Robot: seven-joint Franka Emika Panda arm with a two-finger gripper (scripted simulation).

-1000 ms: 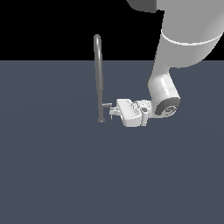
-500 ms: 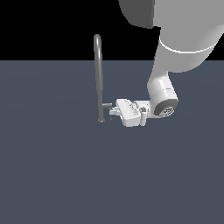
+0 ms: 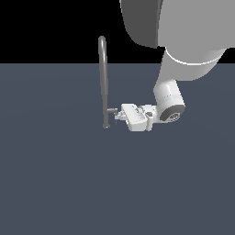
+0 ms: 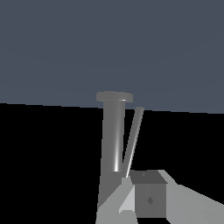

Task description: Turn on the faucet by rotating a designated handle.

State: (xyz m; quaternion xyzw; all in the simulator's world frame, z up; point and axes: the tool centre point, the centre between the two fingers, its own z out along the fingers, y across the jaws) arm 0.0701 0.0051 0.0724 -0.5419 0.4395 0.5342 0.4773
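Note:
The faucet [image 3: 103, 78] is a tall slim grey gooseneck pipe on a small round base, left of centre in the exterior view. A short stub [image 3: 111, 111] sticks out low on the pipe towards my hand. My gripper [image 3: 118, 117] lies level, its fingertips at the end of that stub. In the wrist view the faucet pipe [image 4: 112, 135] and the thin handle rod [image 4: 133, 135] run side by side, and the rod ends right at my fingers [image 4: 148, 199]. The fingers look pressed together with no gap. Whether they pinch the rod is hidden.
The faucet stands on a flat dark grey-blue floor [image 3: 55, 174]. My white arm [image 3: 183, 41] comes down from the upper part of the exterior view's right. Nothing else shows.
The upper arm link has swung towards the exterior view's left. The gripper stays at the stub, hardly moved.

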